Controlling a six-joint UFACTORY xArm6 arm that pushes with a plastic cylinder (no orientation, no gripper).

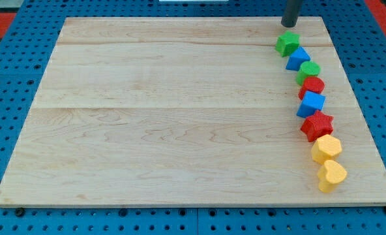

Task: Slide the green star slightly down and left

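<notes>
**Camera view: green star at the board's top right, my tip just above it**

The green star [287, 44] lies on the wooden board [167, 117] near its top right corner, at the head of a curved line of blocks. My tip [289, 25] stands just above the star, towards the view's top, very close to it; I cannot tell if they touch. The rod ends plainly (there is no pincer on it, so nothing is released, clenched or grasped).

Below and a little right of the star lies a blue block [298, 59], touching it or nearly so. Then the line goes down the board's right side: a green block [308, 70], a red block [312, 85], a second blue block [311, 103], a red star [317, 125], a yellow block [326, 149] and a yellow heart [332, 175] near the bottom right corner. Each block sits just beside the next one.

The board rests on a blue pegboard table [23, 215].
</notes>
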